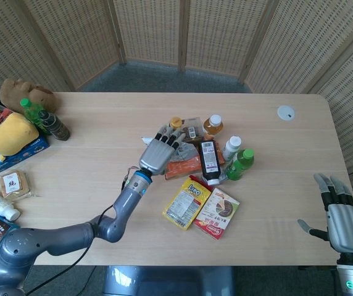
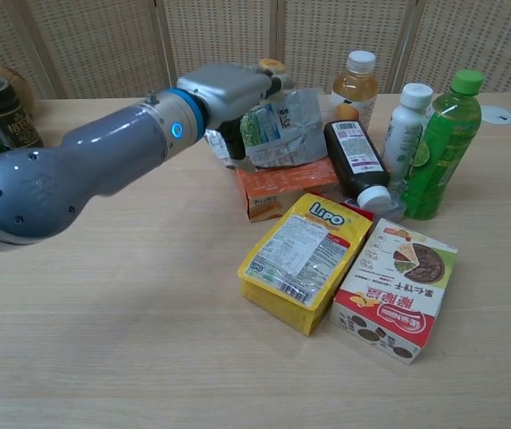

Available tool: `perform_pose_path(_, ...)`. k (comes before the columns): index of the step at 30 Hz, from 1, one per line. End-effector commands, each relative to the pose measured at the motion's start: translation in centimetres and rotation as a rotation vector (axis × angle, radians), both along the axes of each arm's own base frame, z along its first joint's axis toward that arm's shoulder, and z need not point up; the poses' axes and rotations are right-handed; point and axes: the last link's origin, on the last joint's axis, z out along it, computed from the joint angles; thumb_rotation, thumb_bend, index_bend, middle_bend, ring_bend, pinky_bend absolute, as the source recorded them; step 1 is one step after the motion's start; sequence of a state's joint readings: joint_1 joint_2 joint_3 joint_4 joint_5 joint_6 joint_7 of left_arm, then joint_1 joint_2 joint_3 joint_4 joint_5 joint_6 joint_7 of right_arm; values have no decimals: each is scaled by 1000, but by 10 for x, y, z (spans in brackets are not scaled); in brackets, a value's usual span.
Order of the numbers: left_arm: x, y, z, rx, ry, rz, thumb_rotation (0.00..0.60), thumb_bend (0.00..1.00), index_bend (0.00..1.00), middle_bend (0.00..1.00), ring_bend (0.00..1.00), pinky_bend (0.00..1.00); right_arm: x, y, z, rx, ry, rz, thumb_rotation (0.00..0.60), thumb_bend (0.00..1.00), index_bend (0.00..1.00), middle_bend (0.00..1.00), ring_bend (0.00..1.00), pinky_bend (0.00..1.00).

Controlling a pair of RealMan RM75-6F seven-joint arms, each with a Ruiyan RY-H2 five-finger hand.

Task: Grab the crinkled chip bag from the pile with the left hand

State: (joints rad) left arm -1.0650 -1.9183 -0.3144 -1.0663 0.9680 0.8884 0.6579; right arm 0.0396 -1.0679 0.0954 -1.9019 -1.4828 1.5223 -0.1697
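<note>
Crinkled chip bag (image 2: 284,130) sits on top of the orange box (image 2: 282,186) at the far side of the pile, mid-surface. My left hand (image 1: 158,153) is over the bag's left end, palm down, fingers (image 1: 171,137) stretched out across it. From the chest view the thumb looks tucked down at the bag's left edge, but I cannot tell whether anything is actually pinched; reads as a flat, spread hand lying on or just above the bag.

Pile around it: dark bottle (image 2: 356,163) lying on its side just right of the bag, cap toward the near edge. Behind it an orange-liquid bottle (image 2: 355,84) standing upright. White bottle (image 2: 406,119) and green bottle (image 2: 443,145) stand together on the pile's right. Yellow pouch (image 2: 303,258) lies flat nearer the near edge, red box (image 2: 397,286) touching its right side.

Right hand (image 1: 342,217) is at the near right corner of the surface (image 1: 102,197), well apart from the pile, fingers apart, holding nothing.

Left edge of the surface: yellow plush (image 1: 11,134) on a blue box (image 1: 16,154), two bottles (image 1: 45,119) beside it. Small white disc (image 1: 286,112) near the far right corner.
</note>
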Motion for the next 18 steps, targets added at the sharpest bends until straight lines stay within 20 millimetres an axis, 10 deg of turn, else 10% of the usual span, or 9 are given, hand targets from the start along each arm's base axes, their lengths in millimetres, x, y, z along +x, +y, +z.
perform_pose_path(1, 0, -2, -3, 18, 5, -21, 600, 0, 0, 0, 0, 0, 1, 0, 1, -4, -5, 2, 600, 0, 0, 0, 0, 0)
perform_pose_path(5, -7, -2, -3, 39, 9, -22, 600, 0, 38, 15, 0, 0, 1, 0, 3, -9, -9, 3, 600, 0, 0, 0, 0, 0)
perform_pose_path(9, -17, -1, -3, 77, 30, -32, 600, 0, 349, 338, 106, 65, 0, 0, 2, -7, -7, 3, 600, 0, 0, 0, 0, 0)
perform_pose_path(18, -24, -1, -8, 123, 52, -55, 600, 0, 807, 812, 610, 598, 1, 0, 1, -3, -4, 10, 600, 0, 0, 0, 0, 0)
